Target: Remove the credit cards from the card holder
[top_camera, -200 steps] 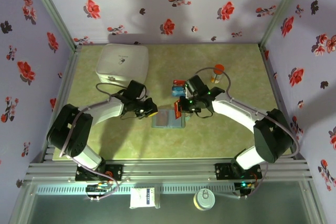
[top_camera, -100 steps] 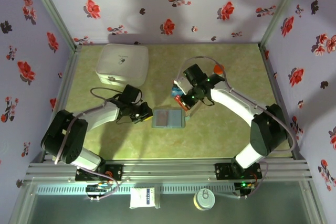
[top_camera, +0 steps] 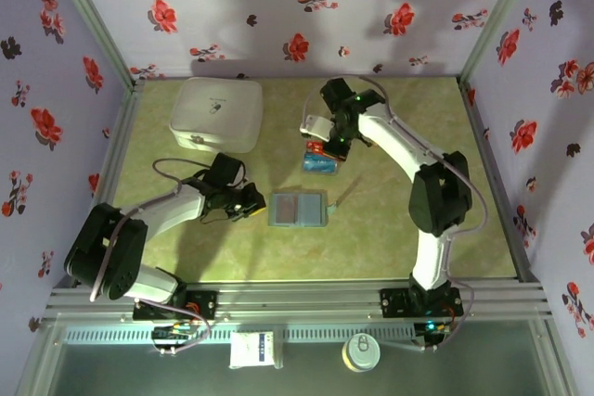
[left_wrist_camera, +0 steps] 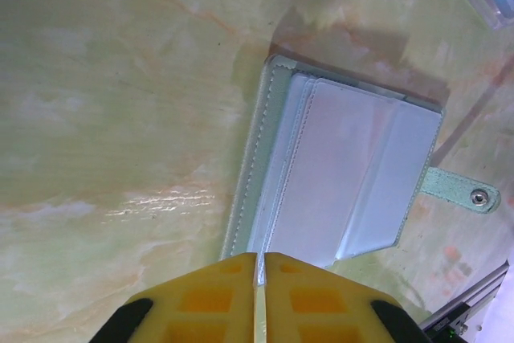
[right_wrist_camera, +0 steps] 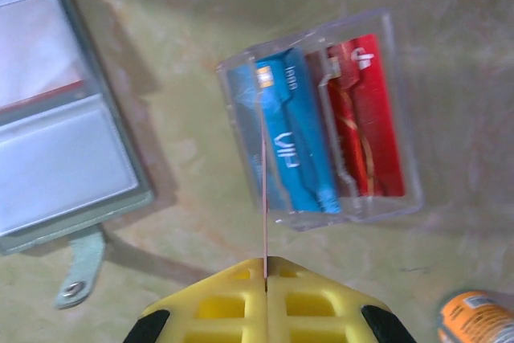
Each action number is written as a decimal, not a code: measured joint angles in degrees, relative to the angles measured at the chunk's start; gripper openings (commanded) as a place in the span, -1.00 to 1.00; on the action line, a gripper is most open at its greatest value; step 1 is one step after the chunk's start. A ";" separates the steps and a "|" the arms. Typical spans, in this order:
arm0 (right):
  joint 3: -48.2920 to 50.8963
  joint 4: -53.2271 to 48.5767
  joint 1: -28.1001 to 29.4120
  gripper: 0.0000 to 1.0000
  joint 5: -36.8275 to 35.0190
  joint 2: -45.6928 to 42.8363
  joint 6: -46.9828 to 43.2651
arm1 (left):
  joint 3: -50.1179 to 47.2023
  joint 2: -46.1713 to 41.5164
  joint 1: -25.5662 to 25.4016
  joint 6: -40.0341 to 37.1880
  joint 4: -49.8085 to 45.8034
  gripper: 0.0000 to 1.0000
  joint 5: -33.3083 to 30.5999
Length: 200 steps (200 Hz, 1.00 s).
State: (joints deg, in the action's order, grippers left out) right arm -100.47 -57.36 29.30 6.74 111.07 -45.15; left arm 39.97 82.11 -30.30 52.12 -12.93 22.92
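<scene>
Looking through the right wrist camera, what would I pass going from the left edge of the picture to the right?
First the card holder → blue card → red cards → orange-capped bottle.

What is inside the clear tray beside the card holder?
A blue card and a red card lie side by side in the clear tray. The right gripper holds a third card edge-on over it, hiding a thin strip. Any cards stacked underneath are covered.
</scene>
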 measured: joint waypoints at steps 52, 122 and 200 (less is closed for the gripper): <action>-14.56 -4.76 -2.01 -1.00 1.27 10.78 -3.74 | -0.76 -0.28 0.55 0.00 -0.48 -0.80 -0.02; -24.22 -8.92 -2.56 -0.89 1.40 18.95 -7.56 | -0.76 -0.20 1.18 0.00 -0.90 -0.80 0.00; -24.55 -9.53 -2.60 -0.63 1.64 20.28 -7.76 | -0.07 1.40 1.81 -0.22 -1.36 -0.80 0.00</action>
State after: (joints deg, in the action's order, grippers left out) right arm -125.01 -66.89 26.70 8.38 131.35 -52.90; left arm 39.90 83.50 -28.49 51.90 -14.28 22.92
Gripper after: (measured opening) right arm 0.180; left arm 0.099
